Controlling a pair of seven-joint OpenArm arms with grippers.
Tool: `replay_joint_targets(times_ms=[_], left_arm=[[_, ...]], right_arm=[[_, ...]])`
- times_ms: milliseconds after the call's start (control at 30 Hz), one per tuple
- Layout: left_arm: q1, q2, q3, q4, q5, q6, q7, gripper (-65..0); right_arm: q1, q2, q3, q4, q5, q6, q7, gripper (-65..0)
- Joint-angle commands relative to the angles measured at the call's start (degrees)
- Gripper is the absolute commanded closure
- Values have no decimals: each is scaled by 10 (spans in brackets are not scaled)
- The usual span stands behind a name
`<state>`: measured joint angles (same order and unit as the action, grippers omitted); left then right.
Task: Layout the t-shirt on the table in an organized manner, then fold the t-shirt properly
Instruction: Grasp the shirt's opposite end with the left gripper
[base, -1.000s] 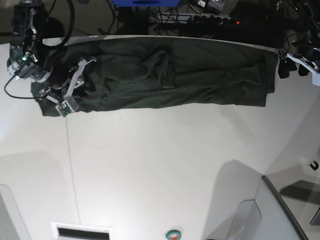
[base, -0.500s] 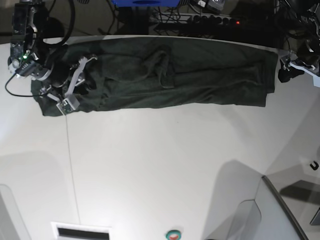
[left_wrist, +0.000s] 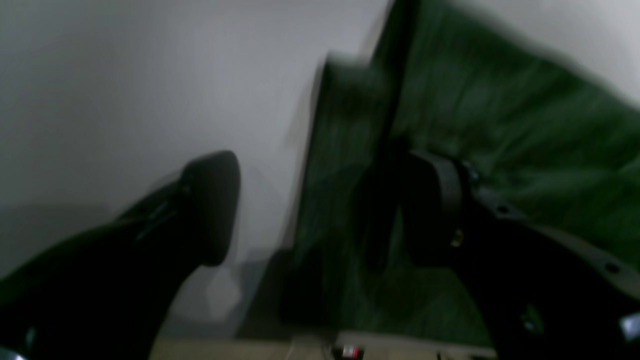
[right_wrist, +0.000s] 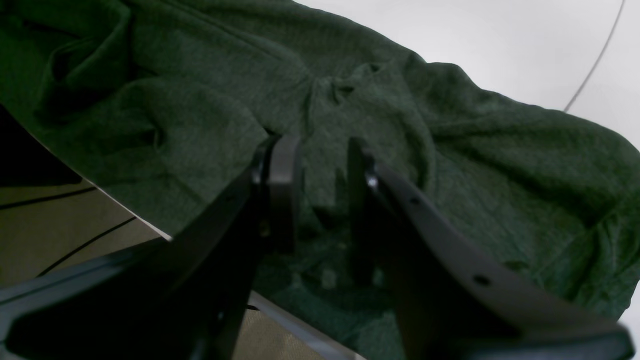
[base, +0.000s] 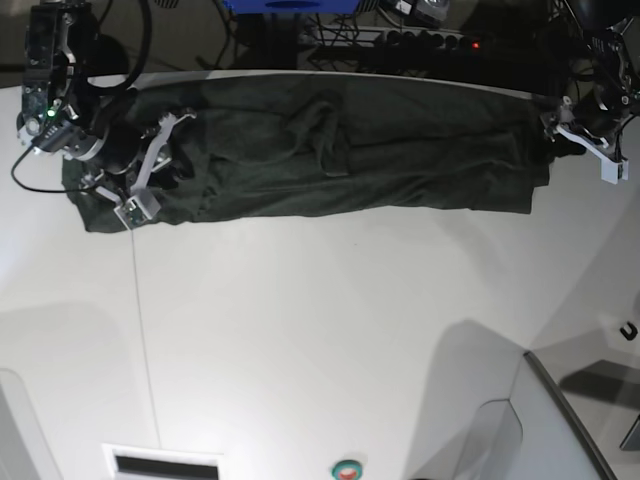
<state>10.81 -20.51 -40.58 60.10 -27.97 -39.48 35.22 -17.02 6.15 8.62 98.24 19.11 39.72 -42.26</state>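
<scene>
The t-shirt lies as a long, rumpled band along the far edge of the table, stretched nearly from one arm to the other, with bunched folds near its middle and at the end by the dark seam line. The right hand sits over that rumpled end, its fingers standing only a little apart with a ridge of cloth rising between them; whether they truly pinch it or just hover around it I cannot tell. At the shirt's opposite end the left hand is spread wide and holds nothing, one finger over bare table just beside the shirt's edge, the other over the cloth, as if straddling the hem to take it. To me the layout step looks unfinished: each arm is posted at an end, probably so the shirt can be pulled taut and drawn away from the far edge, where it lies close along the rim.
</scene>
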Motion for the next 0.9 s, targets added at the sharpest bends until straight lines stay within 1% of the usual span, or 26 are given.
replay_joint_targets(times_ms=[0, 100, 167, 267, 467, 500, 533, 600, 667, 700, 733, 767, 867], left_arm=[[-1, -12, 14, -1, -7, -5, -6, -479], [-1, -12, 60, -16, -7, -5, -8, -477], [-1, -10, 75, -18, -8, -5, -8, -476], [-1, -1, 79, -18, -8, -5, -8, -474], [-1, 2, 81, -19, -7, -5, -8, -469], [-1, 2, 82, -19, -7, -5, -8, -457], [-1, 2, 82, -19, -7, -5, -8, -433], [-1, 2, 82, -19, -7, -5, -8, -336], [-3, 2, 78, -19, -7, -5, -9, -199], [-8, 1, 77, -19, -7, -5, -9, -115], [-14, -1, 77, -19, -7, -5, -9, -48], [-17, -3, 77, -19, -7, -5, -9, 0], [-21, -3, 77, -13, -8, -5, -10, 0]], right_arm=[[4, 4, 1, 9, 8, 3, 10, -155], [4, 3, 0, 9, 8, 3, 10, -155], [4, 3, 0, 9, 8, 3, 10, -155], [4, 2, 0, 9, 8, 3, 10, -155], [4, 4, 0, 9, 8, 3, 10, -155], [4, 4, 0, 9, 8, 3, 10, -155], [4, 4, 0, 9, 8, 3, 10, -155], [4, 4, 0, 9, 8, 3, 10, -155], [3, 4, 1, 9, 8, 3, 10, -155], [3, 5, 3, 9, 8, 3, 10, -155], [3, 5, 4, 9, 8, 3, 10, -155], [1, 6, 5, 9, 8, 3, 10, -155], [-10, 6, 6, 11, 8, 3, 11, -155]])
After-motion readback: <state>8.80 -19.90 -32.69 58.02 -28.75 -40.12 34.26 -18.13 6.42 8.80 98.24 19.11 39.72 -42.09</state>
